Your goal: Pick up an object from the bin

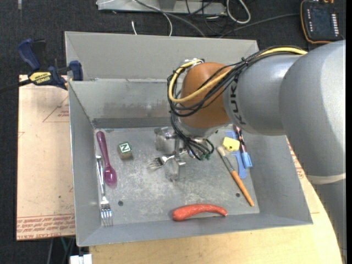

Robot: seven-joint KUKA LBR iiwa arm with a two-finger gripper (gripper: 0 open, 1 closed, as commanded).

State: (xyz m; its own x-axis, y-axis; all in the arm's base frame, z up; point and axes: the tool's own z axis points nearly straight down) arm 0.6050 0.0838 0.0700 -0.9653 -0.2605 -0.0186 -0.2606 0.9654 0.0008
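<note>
Hovering at frame centre, tool (171,166) low at a metal fork; open or closed, we cannot tell. Approach step, we judge. Nearest candidates: the fork at the fingers, then green cube (125,150) left, red sausage shape (199,212) below. Next: centre over one, descend.

One camera is set above the grey metal bin (137,188), looking down and tilted somewhat, so the wall at 12 o'clock is seen broad and the wall at 6 o'clock foreshortened. The bin is framed whole and fairly near, with dark floor (49,10) and cables (187,4) taken in beyond 12 o'clock. The arm (291,92) is seen entering from 3 o'clock, large in the frame.
</note>
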